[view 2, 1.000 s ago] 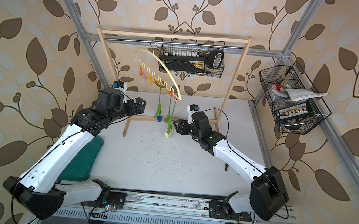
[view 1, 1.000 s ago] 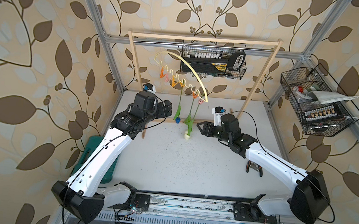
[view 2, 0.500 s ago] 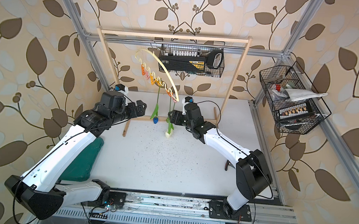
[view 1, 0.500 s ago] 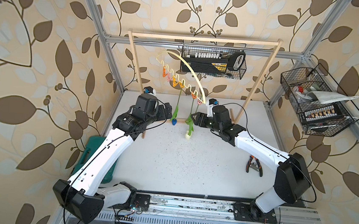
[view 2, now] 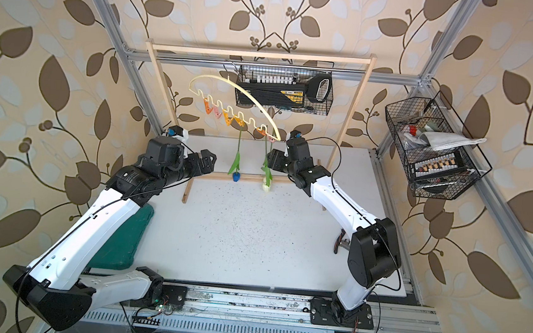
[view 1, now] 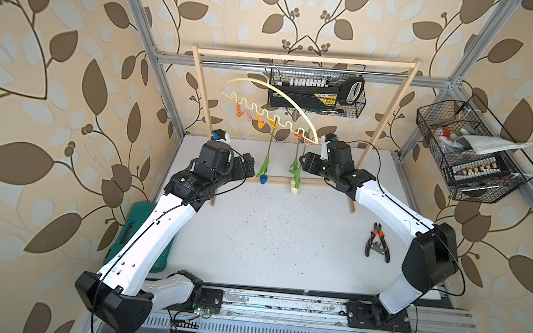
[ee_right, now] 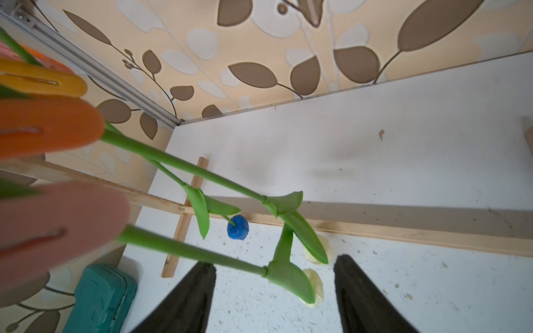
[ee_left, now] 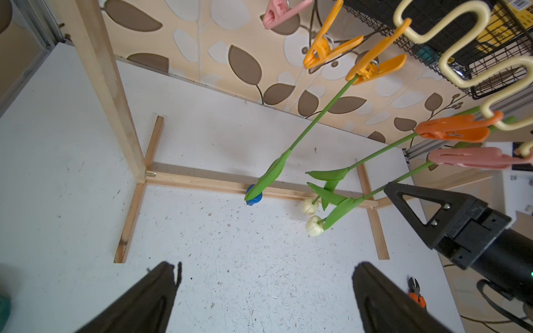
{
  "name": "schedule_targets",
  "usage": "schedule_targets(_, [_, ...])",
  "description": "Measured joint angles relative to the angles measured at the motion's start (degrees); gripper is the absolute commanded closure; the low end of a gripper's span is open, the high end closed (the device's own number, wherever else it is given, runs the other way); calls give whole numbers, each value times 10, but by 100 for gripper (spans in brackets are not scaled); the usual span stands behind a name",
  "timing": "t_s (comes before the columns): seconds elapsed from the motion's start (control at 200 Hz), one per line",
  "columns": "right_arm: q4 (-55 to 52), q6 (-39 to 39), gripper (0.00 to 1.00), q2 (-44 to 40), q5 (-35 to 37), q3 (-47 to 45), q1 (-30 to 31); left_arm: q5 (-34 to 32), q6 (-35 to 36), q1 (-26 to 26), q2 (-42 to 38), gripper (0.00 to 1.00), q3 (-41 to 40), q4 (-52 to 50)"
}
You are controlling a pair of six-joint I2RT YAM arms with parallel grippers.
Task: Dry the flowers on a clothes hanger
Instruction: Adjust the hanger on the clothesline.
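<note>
One white worktop (view 1: 268, 240) carries it all. A wooden rack (view 1: 199, 85) stands along its back edge, and the hanger (view 1: 284, 93) hangs tilted from the rack's top bar, over the back middle of the worktop. The left pincer (view 1: 249, 167) waits near the back left corner with its jaws spread wide and nothing between them. The right pincer (view 1: 303, 164) sits near the back edge too, its jaws apart and gripping nothing. One of its fingertips (ee_left: 389, 187) lies at the nearest cream flower's stem, touching or just beside; I cannot tell which. All three flowers hang head-down by their stem ends. The blue one (view 1: 263, 172) is on a yellow-orange peg (ee_left: 372, 69). The two cream ones (view 1: 294, 176) are close together, on an orange peg (ee_left: 452, 131) and a pink peg (ee_left: 473, 158), their heads low by the rack's foot bar. The hanging looks finished, so the step in hand is probably letting go of the last cream flower. The next move calls for the right pincer to back straight off toward the worktop's right edge, jaws kept apart, without catching a stem or leaf. The hanger looks free to swing, and the pegs clamp only thin stems.
</note>
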Motion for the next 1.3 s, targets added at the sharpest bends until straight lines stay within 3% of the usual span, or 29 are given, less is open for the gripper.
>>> schedule_targets(0.25, [-45, -10, 39, 15, -3, 53, -40, 0, -1, 0, -8, 1, -14, -1])
schedule_targets(0.605, [-78, -29, 42, 16, 2, 62, -43, 3, -1, 0, -17, 1, -15, -1])
schedule_targets(0.92, [-91, -32, 39, 15, 14, 62, -53, 4, -1, 0, -17, 1, -15, -1])
schedule_targets(1.3, [-64, -19, 38, -23, -23, 18, -54, 5, -1, 0, -17, 1, -15, -1])
